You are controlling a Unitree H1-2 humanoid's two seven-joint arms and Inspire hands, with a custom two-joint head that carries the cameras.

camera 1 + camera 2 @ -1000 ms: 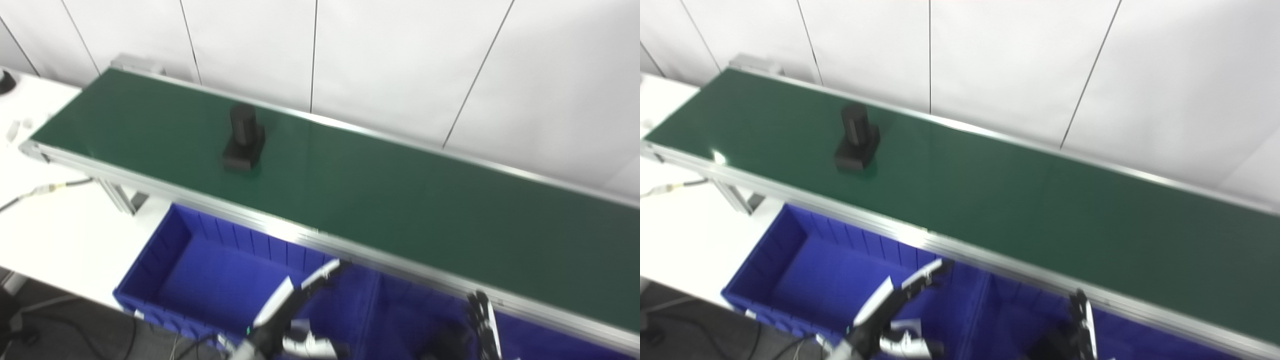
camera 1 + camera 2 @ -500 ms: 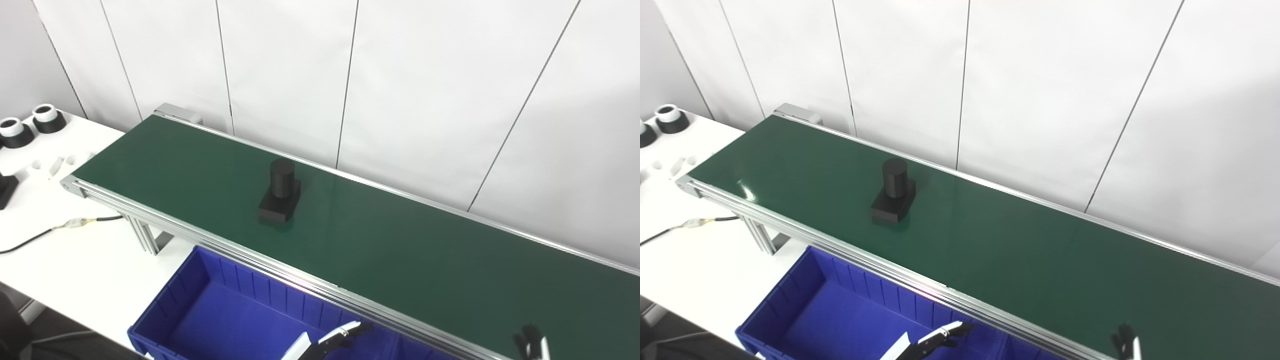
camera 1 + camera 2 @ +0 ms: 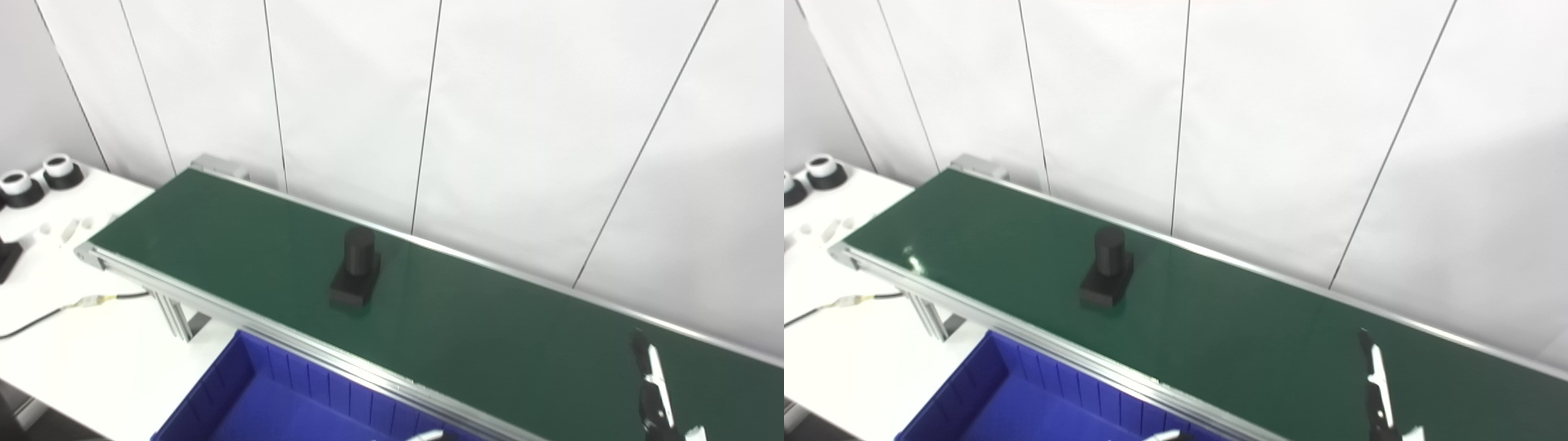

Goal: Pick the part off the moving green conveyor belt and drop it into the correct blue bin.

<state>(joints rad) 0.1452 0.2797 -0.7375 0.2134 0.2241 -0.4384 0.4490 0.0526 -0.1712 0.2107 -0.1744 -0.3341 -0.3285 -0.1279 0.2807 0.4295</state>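
The black part stands upright mid green conveyor belt before white wall panels, above the blue bin; right hand grasp unclear, left hand barely visible

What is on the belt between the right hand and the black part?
Nothing: only bare green belt lies between the right hand and the black part, in both eye views.
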